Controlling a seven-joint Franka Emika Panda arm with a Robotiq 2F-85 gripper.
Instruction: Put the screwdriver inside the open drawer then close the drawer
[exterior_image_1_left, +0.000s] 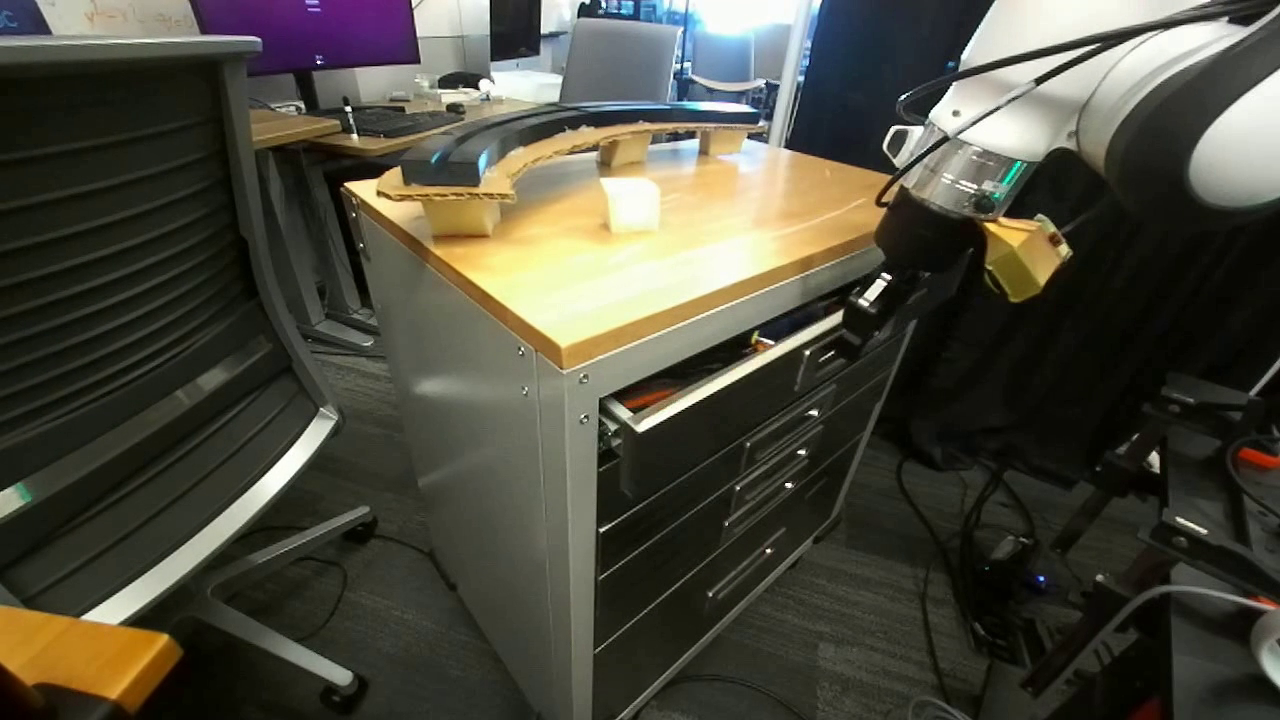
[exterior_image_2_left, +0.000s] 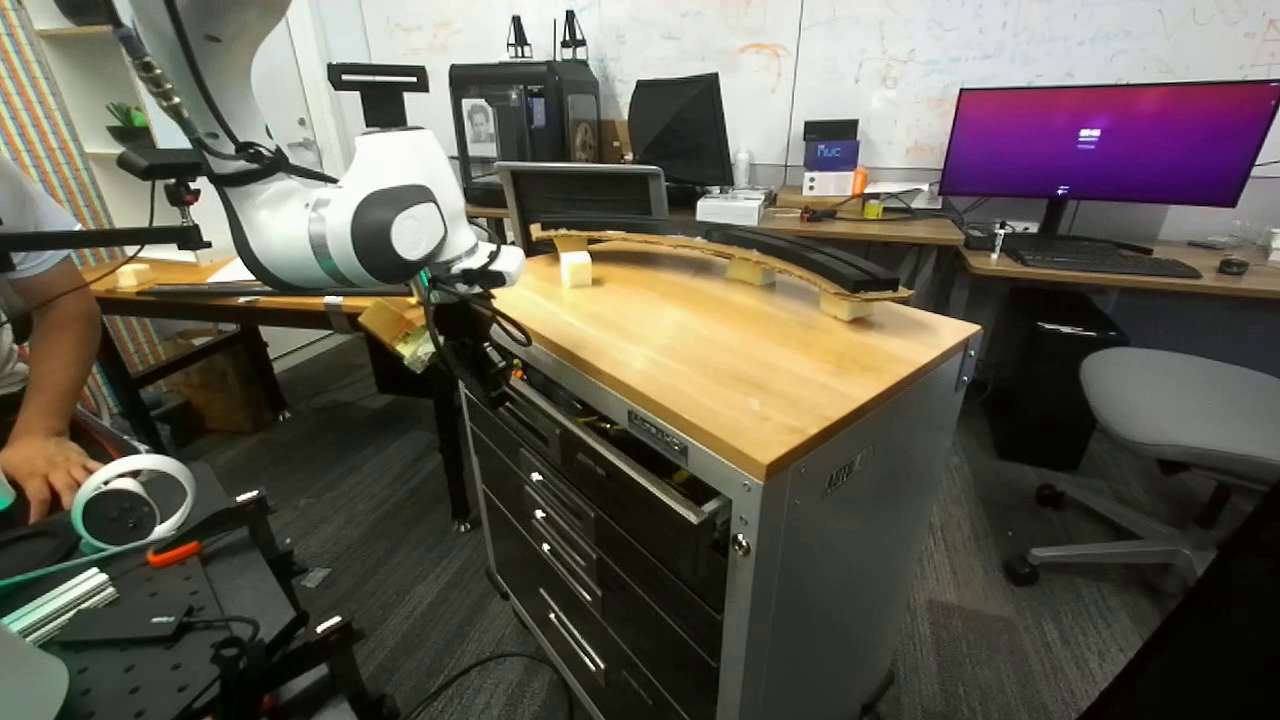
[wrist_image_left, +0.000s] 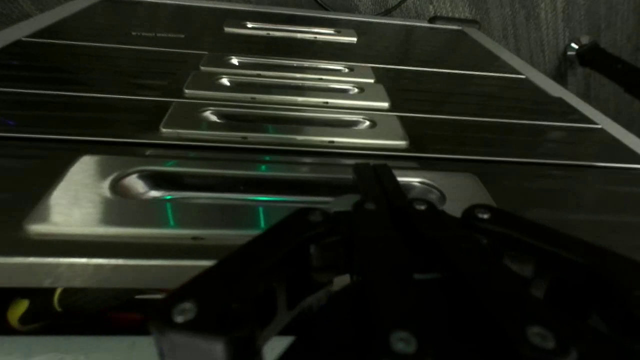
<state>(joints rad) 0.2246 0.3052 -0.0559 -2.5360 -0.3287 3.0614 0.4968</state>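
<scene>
The drawer (exterior_image_1_left: 700, 415) is the wide top one under the wooden top. It stands partly open in both exterior views (exterior_image_2_left: 640, 490), with a narrow gap above its front. In the wrist view its front rim (wrist_image_left: 100, 272) and metal handle plate (wrist_image_left: 65, 220) show. My gripper (wrist_image_left: 374, 170) is shut and empty, fingertips together in front of the handle's recess. In the exterior views it is at the drawer front (exterior_image_1_left: 855, 335) (exterior_image_2_left: 497, 385); I cannot tell whether it touches. A yellow and black shape (wrist_image_left: 65, 302) lies inside the gap; I cannot tell whether it is the screwdriver.
The wooden cabinet top (exterior_image_1_left: 700, 250) overhangs the drawer and carries a curved black piece (exterior_image_1_left: 580, 130) on foam blocks. Shut drawers with handles (exterior_image_2_left: 570, 640) lie below. An orange item (exterior_image_1_left: 650, 398) shows inside the open drawer. An office chair (exterior_image_1_left: 150, 300) stands beside the cabinet.
</scene>
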